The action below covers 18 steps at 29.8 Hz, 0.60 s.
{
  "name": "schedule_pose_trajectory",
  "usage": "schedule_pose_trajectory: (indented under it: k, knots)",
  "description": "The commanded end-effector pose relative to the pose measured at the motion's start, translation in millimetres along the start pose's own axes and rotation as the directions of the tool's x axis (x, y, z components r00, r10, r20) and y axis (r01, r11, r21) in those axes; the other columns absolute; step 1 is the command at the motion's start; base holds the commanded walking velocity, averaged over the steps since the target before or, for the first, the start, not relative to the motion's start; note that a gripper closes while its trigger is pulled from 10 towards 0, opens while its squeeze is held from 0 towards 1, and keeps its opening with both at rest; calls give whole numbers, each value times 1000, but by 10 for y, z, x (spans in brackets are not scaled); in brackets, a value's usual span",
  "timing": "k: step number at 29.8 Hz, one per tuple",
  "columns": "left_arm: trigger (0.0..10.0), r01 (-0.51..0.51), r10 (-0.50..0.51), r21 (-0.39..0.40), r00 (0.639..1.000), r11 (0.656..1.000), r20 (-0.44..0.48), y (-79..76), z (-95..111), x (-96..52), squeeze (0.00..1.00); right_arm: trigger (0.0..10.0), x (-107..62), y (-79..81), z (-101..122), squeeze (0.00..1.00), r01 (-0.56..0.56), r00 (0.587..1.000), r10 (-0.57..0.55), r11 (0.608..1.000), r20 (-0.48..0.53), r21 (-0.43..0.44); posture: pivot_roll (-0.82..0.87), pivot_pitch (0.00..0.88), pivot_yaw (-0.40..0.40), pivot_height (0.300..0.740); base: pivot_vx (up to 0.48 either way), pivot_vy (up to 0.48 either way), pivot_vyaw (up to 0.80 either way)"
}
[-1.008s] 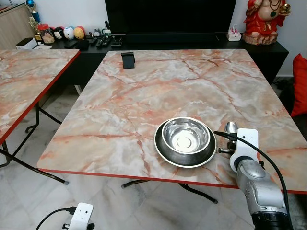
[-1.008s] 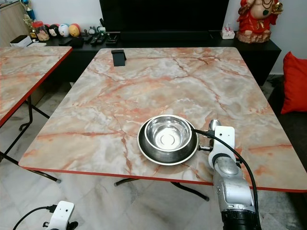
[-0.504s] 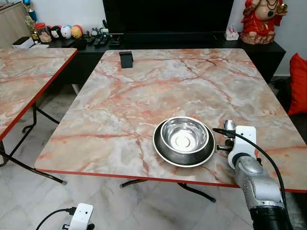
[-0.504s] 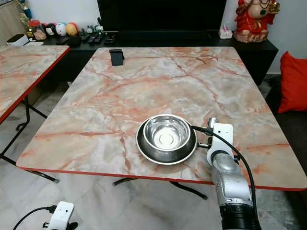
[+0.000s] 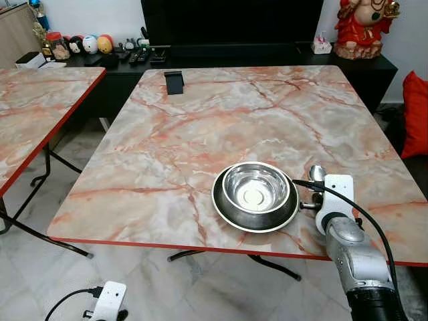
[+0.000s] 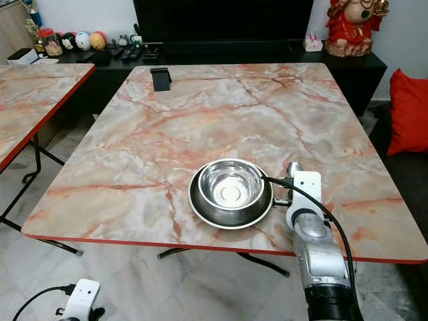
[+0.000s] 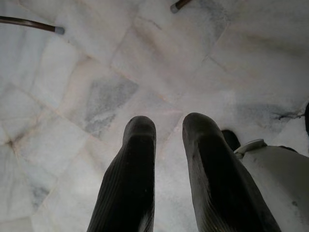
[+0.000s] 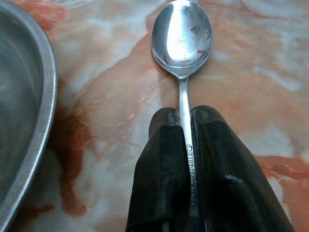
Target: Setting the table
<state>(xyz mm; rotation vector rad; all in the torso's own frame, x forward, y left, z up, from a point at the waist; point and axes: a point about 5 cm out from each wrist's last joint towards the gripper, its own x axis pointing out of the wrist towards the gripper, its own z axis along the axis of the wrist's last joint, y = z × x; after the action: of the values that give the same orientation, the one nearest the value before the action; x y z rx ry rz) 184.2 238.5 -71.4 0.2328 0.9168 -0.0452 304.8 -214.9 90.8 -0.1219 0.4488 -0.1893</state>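
Observation:
A steel bowl point(image 5: 256, 187) sits inside a dark-rimmed steel plate point(image 5: 228, 211) near the front edge of the marble table point(image 5: 200, 127). Just right of the plate my right gripper point(image 8: 186, 121) is shut on the handle of a metal spoon point(image 8: 182, 36), whose bowl points away from me, low over the tabletop. The spoon's bowl point(image 5: 317, 174) peeks out beyond the white wrist point(image 5: 332, 194). My left gripper point(image 7: 168, 128) hangs idle over the floor, its fingers slightly apart with nothing between them.
A small black stand point(image 5: 174, 81) is at the table's far left. A second marble table point(image 5: 33, 114) stands to the left. Behind are a dark TV cabinet point(image 5: 234, 57) with figurines and a red statue point(image 5: 361, 23). A red cushion point(image 5: 416, 114) lies at right.
The camera has shifted a little. My right gripper with the spoon has edged slightly forward beside the plate; the bowl and plate stay put.

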Motion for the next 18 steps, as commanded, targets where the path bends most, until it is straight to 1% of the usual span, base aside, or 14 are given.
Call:
schedule_pose_trajectory:
  k: [1,5,11,15,17,18]
  knots:
    - [10000,1,-1,12,1000,1000,-28,23,-37,-7,0,10000,-31,32,6,0,-17,1000,17,999,12,-30,-36,0,82,724,0,0,0]
    - [10000,6,-5,14,1000,1000,-26,5,-26,-2,0,10000,-56,-36,-2,0,7,1000,-6,1000,28,-29,-41,0,85,724,0,0,0]
    - [10000,11,-11,24,1000,1000,-20,-8,0,6,0,10000,-83,-55,4,0,15,999,-14,1000,36,-22,-44,0,88,724,0,0,0]
    - [10000,13,-13,30,1000,999,-11,-20,41,17,0,10000,-130,-84,51,0,31,996,-31,1000,82,6,-45,0,91,724,0,0,0]
    - [10000,13,-13,30,1000,999,-11,-22,44,18,0,10000,-135,-88,59,0,34,995,-35,999,89,13,-44,0,92,724,0,0,0]
    - [10000,13,-13,32,1000,999,-9,-29,49,20,0,10000,-151,-113,98,0,49,992,-52,998,114,32,-45,0,94,724,0,0,0]
